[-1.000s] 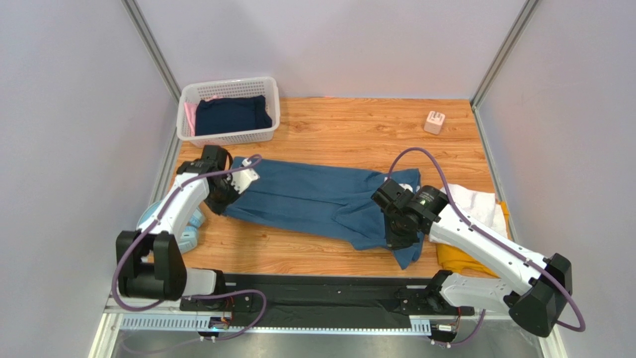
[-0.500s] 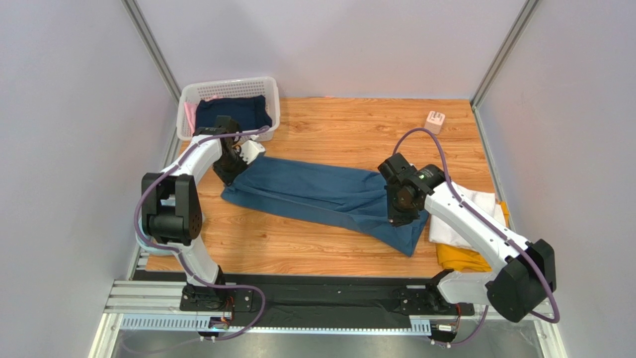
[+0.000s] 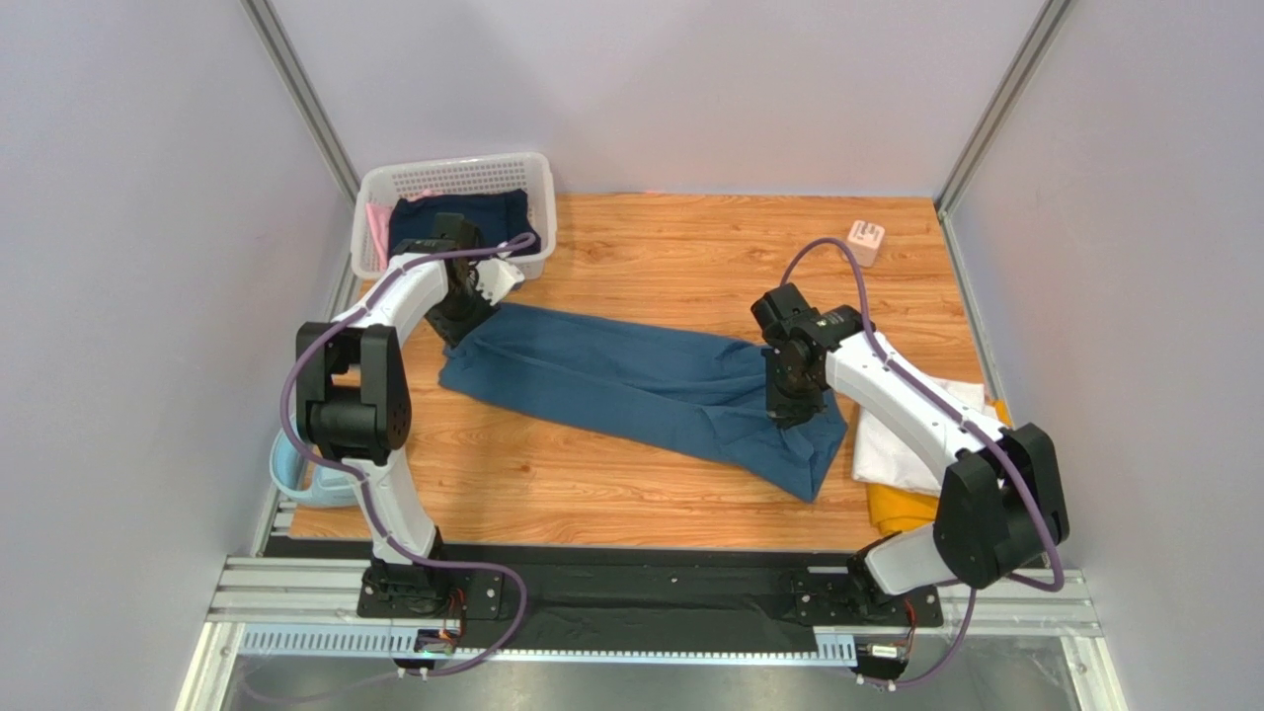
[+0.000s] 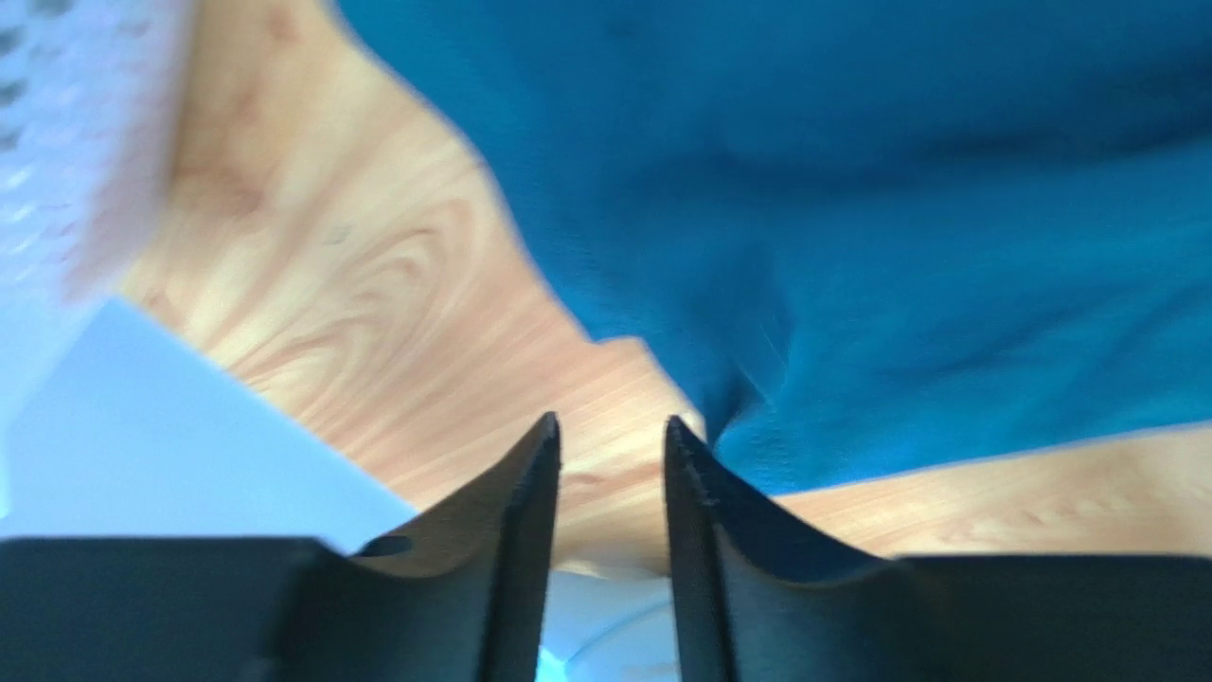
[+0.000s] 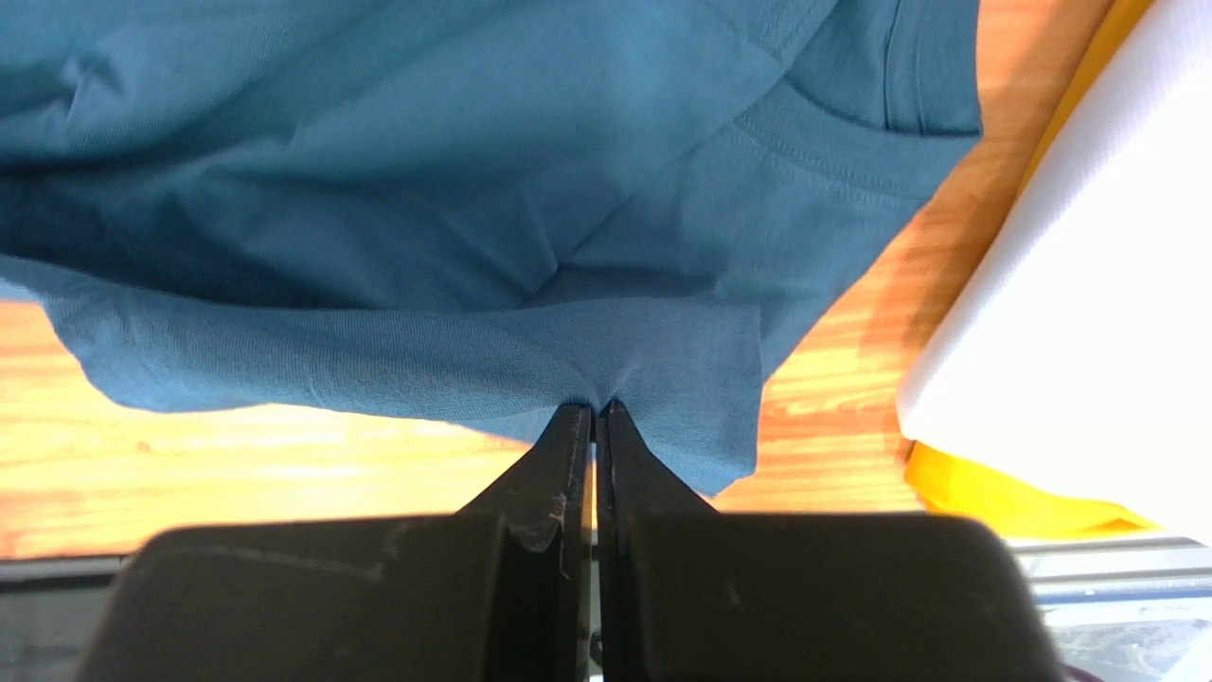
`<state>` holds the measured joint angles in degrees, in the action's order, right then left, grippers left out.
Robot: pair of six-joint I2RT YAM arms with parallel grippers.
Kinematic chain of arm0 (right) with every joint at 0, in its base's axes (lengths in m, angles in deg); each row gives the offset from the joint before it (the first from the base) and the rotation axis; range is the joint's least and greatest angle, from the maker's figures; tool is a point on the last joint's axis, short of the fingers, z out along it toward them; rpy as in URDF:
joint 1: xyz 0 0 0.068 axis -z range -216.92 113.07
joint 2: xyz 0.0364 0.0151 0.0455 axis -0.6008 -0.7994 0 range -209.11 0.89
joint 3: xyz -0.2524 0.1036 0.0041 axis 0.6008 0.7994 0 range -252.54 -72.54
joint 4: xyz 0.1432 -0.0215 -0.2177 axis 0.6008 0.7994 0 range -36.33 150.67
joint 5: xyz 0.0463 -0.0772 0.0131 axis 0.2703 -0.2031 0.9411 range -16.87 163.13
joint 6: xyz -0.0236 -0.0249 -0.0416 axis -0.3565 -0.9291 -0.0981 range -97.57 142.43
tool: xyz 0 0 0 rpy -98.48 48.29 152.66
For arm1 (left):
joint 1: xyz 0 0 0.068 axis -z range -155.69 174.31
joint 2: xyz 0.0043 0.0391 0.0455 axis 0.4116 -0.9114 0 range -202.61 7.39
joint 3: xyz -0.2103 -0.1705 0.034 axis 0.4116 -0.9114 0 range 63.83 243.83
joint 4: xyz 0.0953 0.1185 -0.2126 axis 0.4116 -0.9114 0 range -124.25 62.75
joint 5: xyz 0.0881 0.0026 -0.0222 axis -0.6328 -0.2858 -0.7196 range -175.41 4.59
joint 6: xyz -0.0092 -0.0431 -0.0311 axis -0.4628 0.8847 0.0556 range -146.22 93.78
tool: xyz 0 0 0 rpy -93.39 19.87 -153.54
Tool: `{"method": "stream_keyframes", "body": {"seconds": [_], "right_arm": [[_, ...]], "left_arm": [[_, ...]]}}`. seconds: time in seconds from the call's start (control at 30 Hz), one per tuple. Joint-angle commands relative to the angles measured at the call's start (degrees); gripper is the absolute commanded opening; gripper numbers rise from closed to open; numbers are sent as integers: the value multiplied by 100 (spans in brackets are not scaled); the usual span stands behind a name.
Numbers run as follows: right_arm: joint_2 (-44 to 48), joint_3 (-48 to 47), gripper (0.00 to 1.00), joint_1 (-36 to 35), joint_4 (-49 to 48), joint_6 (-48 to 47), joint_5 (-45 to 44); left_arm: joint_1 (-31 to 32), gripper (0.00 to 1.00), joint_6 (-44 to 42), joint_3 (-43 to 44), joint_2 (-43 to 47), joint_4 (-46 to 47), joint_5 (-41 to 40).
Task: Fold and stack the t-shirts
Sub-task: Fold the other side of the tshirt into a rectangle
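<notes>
The teal-blue t-shirt (image 3: 638,388) lies stretched in a long band across the wooden table. My left gripper (image 3: 472,304) is at its far-left corner, by the basket. In the left wrist view the gripper (image 4: 612,424) is open with nothing between the jaws, and the shirt (image 4: 882,213) edge lies just right of the right fingertip. My right gripper (image 3: 787,403) is at the shirt's right end. In the right wrist view it (image 5: 595,408) is shut on a pinch of the teal fabric (image 5: 427,171). A folded white t-shirt (image 3: 908,430) lies on a mustard-yellow one (image 3: 905,513) at the right.
A white lattice basket (image 3: 445,168) with dark navy and pink clothes stands at the back left, close to my left gripper. A small pale cube (image 3: 865,237) sits at the back right. A pale-blue rounded item (image 3: 290,467) is at the left edge. Grey walls enclose the table.
My left arm has swung from the front left toward the basket, drawing the shirt's left end back. My right gripper has moved back a little with the fabric. The shirt now lies straighter.
</notes>
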<state>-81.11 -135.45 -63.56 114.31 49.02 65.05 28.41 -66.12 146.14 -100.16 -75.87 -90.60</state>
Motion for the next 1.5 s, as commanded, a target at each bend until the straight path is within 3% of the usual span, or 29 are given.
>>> {"method": "stream_keyframes", "body": {"seconds": [0.0, 0.03, 0.13, 0.23, 0.37, 0.53, 0.6, 0.73, 0.77, 0.83, 0.93, 1.1, 1.2, 1.3, 1.47], "right_arm": [[-289, -168, 0, 176, -456, -66, -124], [-351, -168, 0, 254, -561, -57, -89], [-624, -247, 0, 377, -728, -40, -115], [-975, -370, 0, 483, -843, -66, -54], [-1318, -564, 0, 571, -905, -110, -71], [-1669, -932, 2, 747, -914, -145, 166], [-1784, -1064, 18, 869, -879, -154, 166], [-2074, -1398, 37, 1116, -852, -163, 157], [-2153, -1442, 48, 1160, -852, -163, 35], [-2215, -1609, 56, 1274, -809, -172, -210], [-2181, -1741, 57, 1301, -694, -189, -230], [-1182, -1505, 57, 1090, -607, -137, -221], [-365, -988, 56, 924, -623, 12, 331], [139, -179, 56, 678, -922, 197, 1682], [62, 543, 53, -104, -1511, 399, 2109]], "left_arm": [[-32, 48, 219, 129, 41, 800, -745], [-32, 57, 237, 85, 67, 1054, -1068], [-32, 61, 254, -108, 347, 1345, -1335], [64, 63, 412, -381, 980, 1128, -776], [853, 63, 606, -1117, 1508, 872, -133], [1163, 59, 878, -1296, 974, 846, 360], [1181, 58, 940, -1261, 683, 898, 431], [1172, 57, 844, -1295, 297, 1179, 203], [1172, 56, 800, -1383, 191, 1232, 142], [1155, 56, 686, -1541, 129, 1407, -25], [1067, 55, 650, -1664, 225, 1513, -79], [909, 55, 536, -1858, 682, 1452, -87], [759, 55, 431, -2042, 937, 1434, -105], [584, 55, 404, -2095, 1122, 1399, -70], [539, 55, 518, -2096, 1183, 1285, -17]]}}
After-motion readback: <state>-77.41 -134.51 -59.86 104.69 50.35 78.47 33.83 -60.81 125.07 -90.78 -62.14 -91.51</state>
